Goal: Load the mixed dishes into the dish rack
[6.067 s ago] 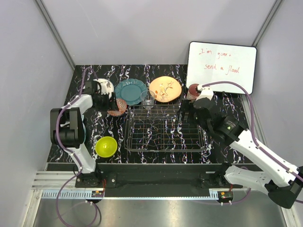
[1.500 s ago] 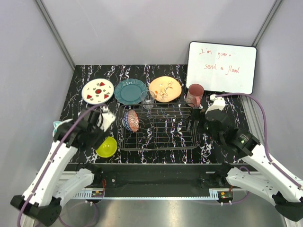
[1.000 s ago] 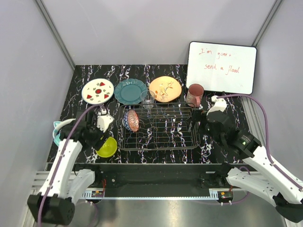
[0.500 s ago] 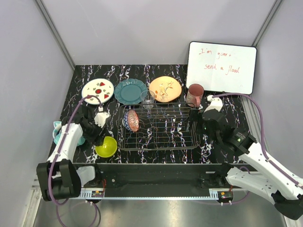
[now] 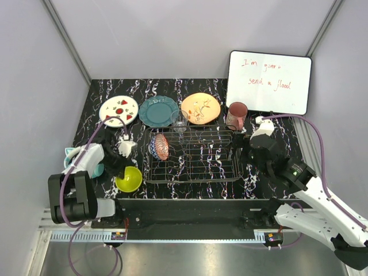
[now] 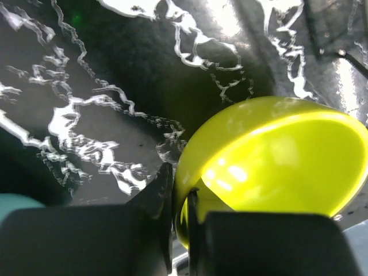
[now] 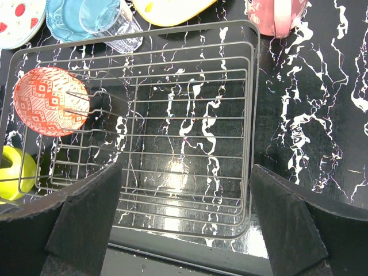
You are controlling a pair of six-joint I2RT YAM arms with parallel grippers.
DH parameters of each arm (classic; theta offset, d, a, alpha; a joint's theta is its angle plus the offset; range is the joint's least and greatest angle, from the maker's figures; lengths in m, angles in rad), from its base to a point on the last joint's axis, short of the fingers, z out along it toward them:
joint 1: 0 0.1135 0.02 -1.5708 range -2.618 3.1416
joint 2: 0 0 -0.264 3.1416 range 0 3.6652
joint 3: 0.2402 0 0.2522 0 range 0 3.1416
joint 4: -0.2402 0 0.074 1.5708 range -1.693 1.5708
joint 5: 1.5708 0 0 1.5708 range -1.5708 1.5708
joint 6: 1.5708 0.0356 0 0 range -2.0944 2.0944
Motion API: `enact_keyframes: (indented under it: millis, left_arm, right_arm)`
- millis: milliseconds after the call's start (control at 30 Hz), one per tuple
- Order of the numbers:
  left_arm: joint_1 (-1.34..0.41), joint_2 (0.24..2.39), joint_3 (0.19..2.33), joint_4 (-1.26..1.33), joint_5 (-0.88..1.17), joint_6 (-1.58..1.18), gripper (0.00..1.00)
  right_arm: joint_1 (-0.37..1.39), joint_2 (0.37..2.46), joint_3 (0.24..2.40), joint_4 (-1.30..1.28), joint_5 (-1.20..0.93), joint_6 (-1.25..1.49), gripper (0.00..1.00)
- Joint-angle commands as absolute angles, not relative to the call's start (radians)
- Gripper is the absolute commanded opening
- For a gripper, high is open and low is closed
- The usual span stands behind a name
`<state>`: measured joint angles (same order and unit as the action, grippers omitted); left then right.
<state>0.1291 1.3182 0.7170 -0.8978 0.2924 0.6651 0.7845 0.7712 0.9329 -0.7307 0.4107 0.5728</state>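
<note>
My left gripper (image 5: 119, 171) (image 6: 181, 185) is shut on the left rim of the yellow-green bowl (image 5: 129, 179) (image 6: 276, 155), one finger inside and one outside. The bowl sits left of the dish rack (image 5: 198, 167) (image 7: 253, 115). A small red-patterned bowl (image 5: 160, 146) (image 7: 50, 101) stands on edge in the rack's left end. My right gripper (image 5: 238, 148) (image 7: 184, 213) hangs open over the rack's right side, holding nothing. Behind the rack lie a white red-speckled plate (image 5: 119, 110), a teal plate (image 5: 158, 111) and an orange plate (image 5: 200, 107), with a clear glass (image 5: 179, 121) and a reddish-brown cup (image 5: 236, 115).
A white board with red writing (image 5: 268, 80) leans at the back right. A teal object (image 5: 72, 158) lies at the table's left edge beside my left arm. Grey walls close in the table on three sides.
My left arm folded in and came down to the yellow-green bowl, and its jaws closed on the rim. The right gripper drifted slightly and stayed open.
</note>
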Motion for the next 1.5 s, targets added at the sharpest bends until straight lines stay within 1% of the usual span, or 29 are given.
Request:
enact_keyframes:
  millis: [0, 133, 167, 300, 333, 400, 433, 500, 533, 567, 700, 767, 800, 867, 900, 933, 1000, 1067, 1200, 1467]
  left_arm:
    - [0.133, 1.324, 0.761, -0.902, 0.265, 0.672, 0.0]
    - [0.132, 1.217, 0.865, -0.988, 0.227, 0.622, 0.0]
    - [0.127, 1.197, 0.947, -1.041, 0.204, 0.603, 0.0]
    - [0.036, 1.09, 1.178, -1.167, 0.002, 0.517, 0.0]
    - [-0.054, 1.071, 1.216, -1.189, -0.125, 0.47, 0.0]
    - [-0.177, 1.042, 1.311, -1.258, -0.259, 0.408, 0.0]
    - [-0.313, 1.045, 1.334, -1.281, -0.419, 0.326, 0.0]
    - [-0.427, 1.093, 1.397, -1.389, -0.544, 0.247, 0.0]
    - [-0.504, 1.118, 1.443, -1.475, -0.627, 0.157, 0.0]
    - [-0.535, 1.14, 1.466, -1.517, -0.653, 0.114, 0.0]
    - [-0.696, 1.166, 1.499, -1.549, -0.751, -0.027, 0.0]
    - [-0.736, 1.177, 1.474, -1.551, -0.819, -0.069, 0.0]
    - [-0.776, 1.195, 1.456, -1.549, -0.913, -0.112, 0.0]
    - [-0.83, 1.232, 1.384, -1.549, -1.012, -0.146, 0.0]
    - [-0.888, 1.247, 1.361, -1.551, -1.114, -0.181, 0.0]
    - [-0.916, 1.262, 1.33, -1.549, -1.155, -0.196, 0.0]
    - [-0.971, 1.301, 1.327, -1.549, -1.216, -0.212, 0.0]
    - [-0.994, 1.33, 1.333, -1.549, -1.224, -0.219, 0.0]
    - [-1.055, 1.368, 1.304, -1.549, -1.194, -0.232, 0.0]
    - [-1.081, 1.448, 1.316, -1.549, -1.108, -0.242, 0.0]
  right_arm:
    - [0.787, 0.756, 0.953, -0.718, 0.451, 0.574, 1.0]
    - [0.787, 0.742, 0.942, -0.718, 0.451, 0.577, 1.0]
    - [0.787, 0.738, 0.934, -0.716, 0.451, 0.577, 1.0]
    - [0.787, 0.727, 0.917, -0.695, 0.448, 0.577, 1.0]
    - [0.787, 0.727, 0.914, -0.69, 0.442, 0.575, 1.0]
    - [0.787, 0.727, 0.907, -0.68, 0.44, 0.577, 1.0]
    - [0.787, 0.727, 0.907, -0.678, 0.44, 0.578, 1.0]
    - [0.787, 0.729, 0.9, -0.676, 0.442, 0.583, 1.0]
    - [0.787, 0.727, 0.9, -0.675, 0.44, 0.584, 1.0]
    - [0.787, 0.721, 0.899, -0.676, 0.44, 0.586, 1.0]
    - [0.787, 0.701, 0.888, -0.678, 0.443, 0.594, 1.0]
    - [0.787, 0.683, 0.89, -0.687, 0.448, 0.591, 1.0]
    - [0.787, 0.678, 0.888, -0.69, 0.449, 0.591, 1.0]
    - [0.787, 0.666, 0.891, -0.701, 0.456, 0.588, 1.0]
    - [0.787, 0.664, 0.896, -0.703, 0.46, 0.586, 1.0]
    - [0.788, 0.664, 0.9, -0.706, 0.463, 0.586, 1.0]
    - [0.787, 0.663, 0.905, -0.716, 0.471, 0.584, 1.0]
    - [0.787, 0.664, 0.913, -0.722, 0.471, 0.586, 1.0]
    - [0.787, 0.669, 0.92, -0.727, 0.476, 0.584, 1.0]
    - [0.788, 0.663, 0.93, -0.736, 0.482, 0.586, 1.0]
